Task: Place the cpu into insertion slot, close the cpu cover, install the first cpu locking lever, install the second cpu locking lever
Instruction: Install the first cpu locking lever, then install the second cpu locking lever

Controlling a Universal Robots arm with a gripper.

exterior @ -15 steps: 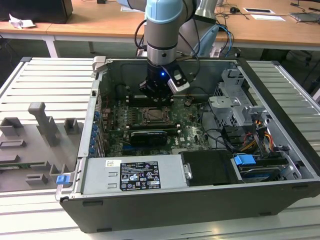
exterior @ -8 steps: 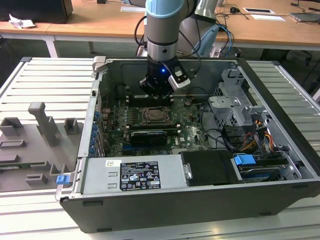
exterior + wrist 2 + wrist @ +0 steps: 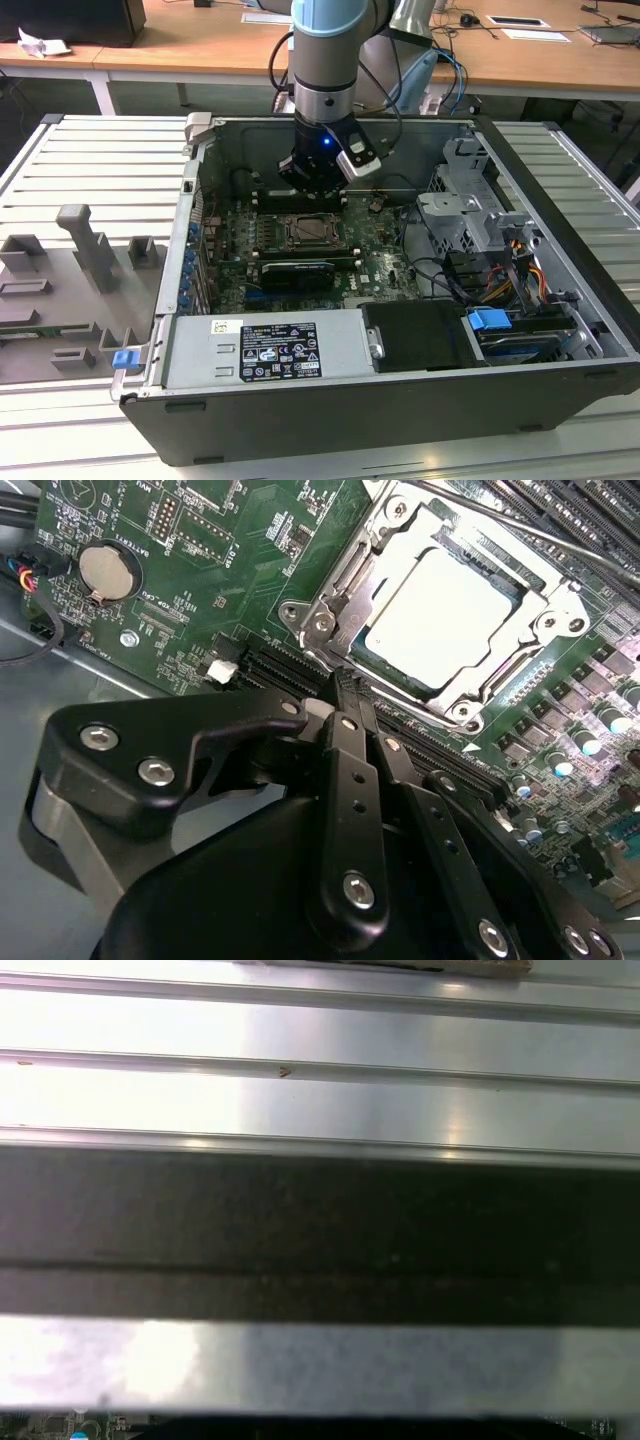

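Fingers [image 3: 352, 750] of the end effector [image 3: 345, 685] are seen pressed together in the second wrist view, nothing pinched between them, their tips just beside the socket's edge. The cpu [image 3: 437, 615] is seated in the insertion slot, and the cpu cover [image 3: 330, 600] is laid closed around it. In the exterior view, the end effector [image 3: 315, 190] is held above the motherboard [image 3: 300, 262] inside the open computer case [image 3: 400, 400].

Arm [image 3: 325, 60], upper centre of the exterior view, is showing pale blue and silver-grey cylindrical segments. Black gripper [image 3: 345, 715] is displaying silver screw heads along its matte linkages. A blue light is glowing at the wrist.
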